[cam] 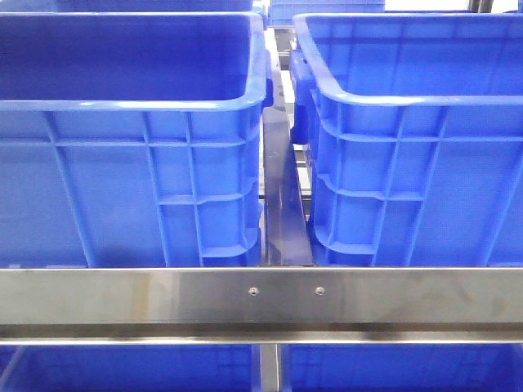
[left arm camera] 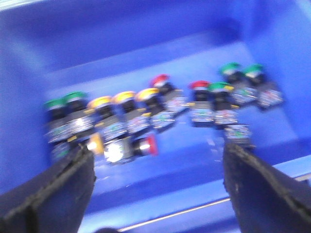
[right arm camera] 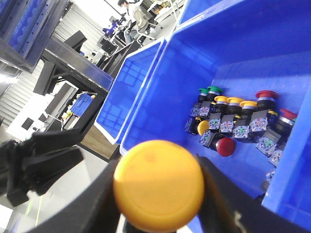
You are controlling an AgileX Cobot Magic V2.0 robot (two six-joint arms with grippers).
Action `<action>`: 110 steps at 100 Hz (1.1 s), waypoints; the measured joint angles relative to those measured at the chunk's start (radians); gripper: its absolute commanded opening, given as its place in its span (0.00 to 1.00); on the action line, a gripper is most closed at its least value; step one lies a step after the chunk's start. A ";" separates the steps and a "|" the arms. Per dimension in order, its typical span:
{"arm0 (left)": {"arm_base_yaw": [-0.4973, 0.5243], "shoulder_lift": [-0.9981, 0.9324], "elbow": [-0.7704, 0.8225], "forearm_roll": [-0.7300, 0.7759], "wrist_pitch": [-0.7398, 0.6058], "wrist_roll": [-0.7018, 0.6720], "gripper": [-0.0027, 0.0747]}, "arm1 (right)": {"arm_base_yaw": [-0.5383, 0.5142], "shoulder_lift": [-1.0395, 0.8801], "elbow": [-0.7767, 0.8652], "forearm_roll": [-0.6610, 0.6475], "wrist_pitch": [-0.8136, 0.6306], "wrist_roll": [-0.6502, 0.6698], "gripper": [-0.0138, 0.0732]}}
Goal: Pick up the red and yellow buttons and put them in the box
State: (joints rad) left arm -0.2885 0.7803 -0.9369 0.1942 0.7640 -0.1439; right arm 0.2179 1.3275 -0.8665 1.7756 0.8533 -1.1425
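My right gripper (right arm camera: pixel 160 174) is shut on a yellow button (right arm camera: pixel 159 187), whose round top fills the gap between the fingers. It hangs outside and above the blue crate (right arm camera: pixel 160 102) holding the other buttons: yellow ones (right arm camera: pixel 234 101) in a row and red ones (right arm camera: pixel 225 146). My left gripper (left arm camera: pixel 158 156) is open, nothing between its fingers, high over the same kind of pile. In that blurred view, yellow buttons (left arm camera: pixel 125 96) and red buttons (left arm camera: pixel 199 85) lie in a line. No gripper or button shows in the front view.
Two tall blue crates (cam: pixel 122 106) (cam: pixel 409 106) stand side by side behind a steel rail (cam: pixel 261 298), a narrow gap between them. Green buttons (left arm camera: pixel 229 68) (right arm camera: pixel 213 89) are mixed into the pile. Another blue crate (right arm camera: pixel 124 82) and black frames lie beyond.
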 measured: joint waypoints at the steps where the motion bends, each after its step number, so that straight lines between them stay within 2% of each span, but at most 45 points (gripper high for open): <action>1: 0.004 -0.008 0.009 0.000 0.000 0.000 0.71 | 0.000 0.000 0.000 0.000 0.000 0.000 0.35; 19: 0.067 -0.202 0.109 -0.006 -0.006 0.000 0.66 | -0.002 0.000 0.000 0.000 0.000 0.000 0.35; 31: 0.072 -0.312 0.165 -0.008 -0.006 0.000 0.58 | -0.002 0.000 -0.004 -0.002 0.000 -0.004 0.35; 45: 0.072 -0.408 0.208 -0.008 -0.008 -0.001 0.38 | -0.002 0.000 -0.023 -0.003 -0.029 -0.037 0.35; 64: 0.072 -0.457 0.226 -0.008 -0.010 -0.002 0.01 | -0.002 0.000 -0.066 -0.003 -0.130 -0.130 0.35; 83: 0.072 -0.457 0.228 -0.008 -0.012 -0.002 0.01 | -0.002 0.000 -0.104 0.003 -0.316 -0.281 0.35; 110: 0.072 -0.457 0.228 -0.008 -0.012 -0.002 0.01 | -0.002 0.000 -0.121 0.031 -0.784 -0.498 0.35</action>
State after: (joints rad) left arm -0.2167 0.3237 -0.7085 0.1858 0.7519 -0.1463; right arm 0.2157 1.3275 -0.9879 1.8070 0.0695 -1.6406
